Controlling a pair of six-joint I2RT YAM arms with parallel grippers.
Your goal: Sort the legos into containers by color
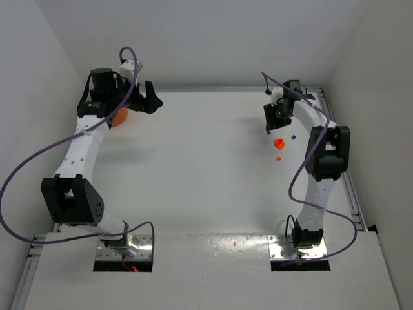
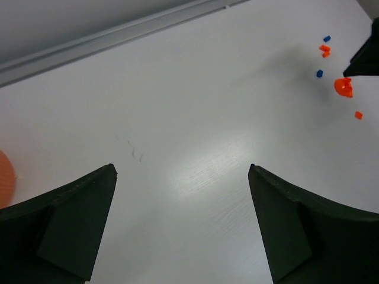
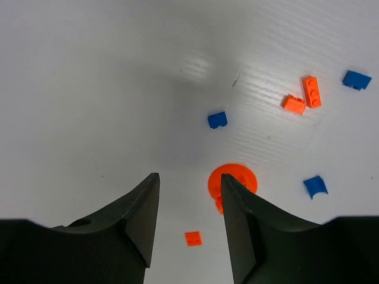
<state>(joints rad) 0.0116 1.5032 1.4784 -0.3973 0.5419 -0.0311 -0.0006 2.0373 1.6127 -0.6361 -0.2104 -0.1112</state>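
Starting at the far left, finding the small round orange bowl [image 1: 120, 117] on the bench [image 1: 206, 187], partly covered by the left arm's wrist and showing only as an orange sliver at the edge of the left wrist view. Just right of it, seeing the left fingers [image 2: 65, 225] spread wide, gripping nothing, held above bare white bench. Reaching the far right, finding the legos [image 1: 279, 143] scattered on the bench, well apart from the bowl: a round orange piece [image 3: 234, 176], a tiny orange square [image 3: 193, 238], two orange bricks [image 3: 311, 92] lying close together, and three blue bricks [image 3: 217, 120] loose around them. Seeing the right fingers [image 3: 133, 225] pointing down over this cluster, partly apart, with the tiny orange square and an edge of the round orange piece showing in the gap and nothing gripped. Noting the round orange piece just beside one finger and partly hidden behind it in the right wrist view; cannot tell whether touching.
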